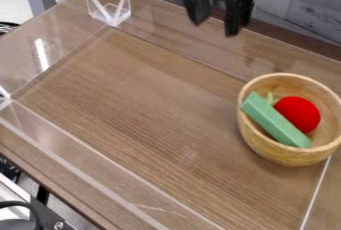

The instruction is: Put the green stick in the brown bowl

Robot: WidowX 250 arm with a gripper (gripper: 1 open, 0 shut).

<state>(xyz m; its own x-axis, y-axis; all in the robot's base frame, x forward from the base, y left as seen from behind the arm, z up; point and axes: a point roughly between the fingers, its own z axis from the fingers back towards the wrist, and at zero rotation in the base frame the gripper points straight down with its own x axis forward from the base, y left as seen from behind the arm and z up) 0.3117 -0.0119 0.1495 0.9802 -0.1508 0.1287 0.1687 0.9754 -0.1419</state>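
Note:
The green stick (274, 119) lies tilted inside the brown bowl (264, 145) at the right of the table, leaning across it beside a red strawberry-like toy (301, 114). My gripper (216, 17) hangs at the top of the view, up and to the left of the bowl, well apart from it. Its two dark fingers (234, 17) point down and stand open with nothing between them.
A clear acrylic wall (107, 8) rims the wooden tabletop (134, 105), with a folded corner piece at the upper left and a low edge along the front.

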